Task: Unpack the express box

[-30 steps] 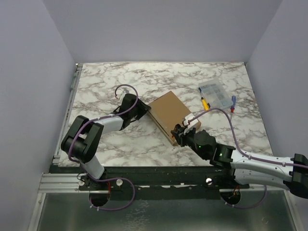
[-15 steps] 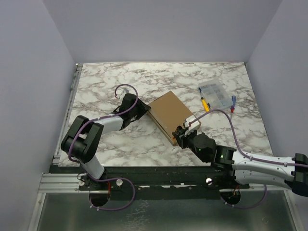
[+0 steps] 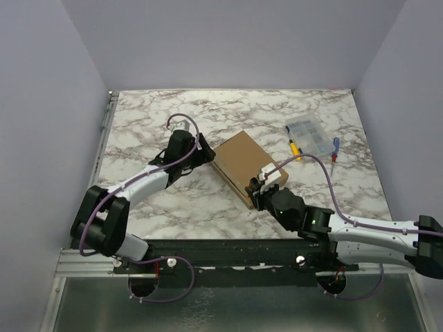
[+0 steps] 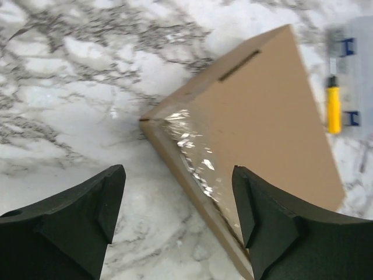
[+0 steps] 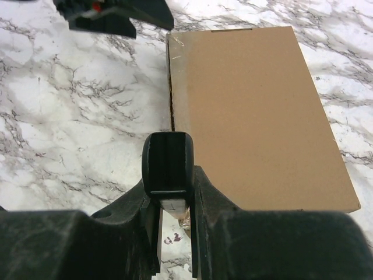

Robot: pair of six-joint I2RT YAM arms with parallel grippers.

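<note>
1. White-and-grey marbled table (image 3: 173, 111). Bears everything listed below.

2. Flat brown cardboard express box (image 3: 242, 160). Lies mid-table, skewed to the table's edges, with its lid down and flush. Nothing has been taken out yet.

3. Right gripper (image 5: 169, 146). Clenched on a black-handled tool. It sits above the box's near corner, right at the seam side. A pale sliver shows between the fingers.

4. Left gripper (image 4: 178, 175). Released, with the jaws spread wide. It hangs over the box's far-left corner, one finger on each side of it, and touches nothing.

5. Small clear plastic compartment case (image 3: 313, 135). Stands to the right of the box, apart from it.

6. Yellow-handled tool (image 3: 294, 149). Lies between the box and the case.

7. Glossy clear tape strip (image 4: 195, 157). Runs along the box's long left edge and appears to be slit along the seam.

Handling note (judgement): the step in hand is freeing the lid.
- The tape probably has to be parted along its whole length first.
- Brace the far corner with the wide jaws so the light box does not skid or spin.
- Keep the tool's tip shallow in the seam and run it steadily along the edge.
</note>
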